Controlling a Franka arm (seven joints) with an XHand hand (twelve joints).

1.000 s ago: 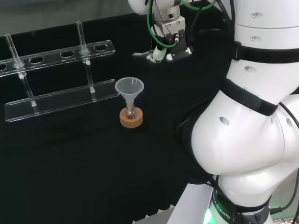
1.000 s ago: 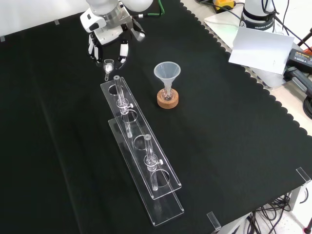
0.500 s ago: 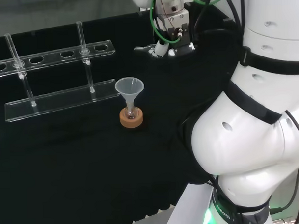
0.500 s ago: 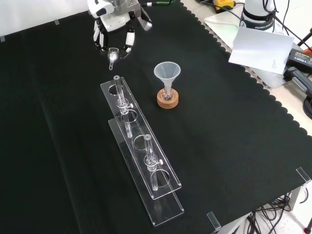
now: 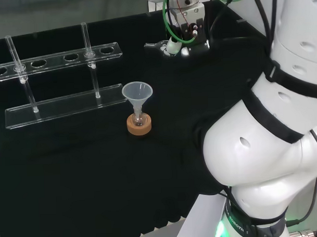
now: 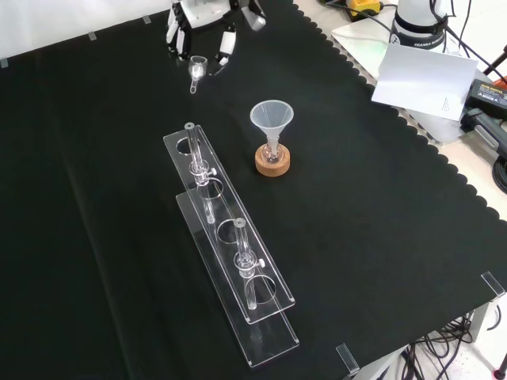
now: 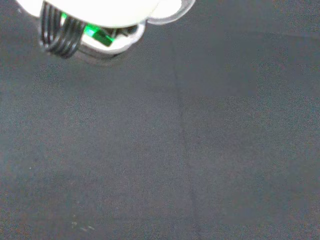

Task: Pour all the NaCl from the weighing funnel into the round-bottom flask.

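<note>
The fingers (image 6: 224,49) are curled round the small clear weighing funnel (image 6: 196,70), pinching its cup end so that its spout points down and toward the camera in the front view. The hand (image 6: 207,32) holds it in the air near the far edge of the surface (image 6: 380,237), well apart from the target. In the head view the weighing funnel (image 5: 157,45) sticks out to the left of the hand (image 5: 189,31).

The round-bottom flask (image 6: 272,152) sits on a cork ring (image 6: 272,163) with a wide clear funnel (image 6: 272,119) in its neck; in the head view the flask (image 5: 139,119) stands in front of the clear tube rack (image 5: 63,83).

The step in hand looks like carrying the load across. To do it well, I would keep the weighing funnel level on the way so no salt runs out of the spout, bring the spout over the middle of the wide funnel's mouth, just above the rim, and only then tilt slowly. A knock against the wide funnel could tip the flask off its ring
</note>
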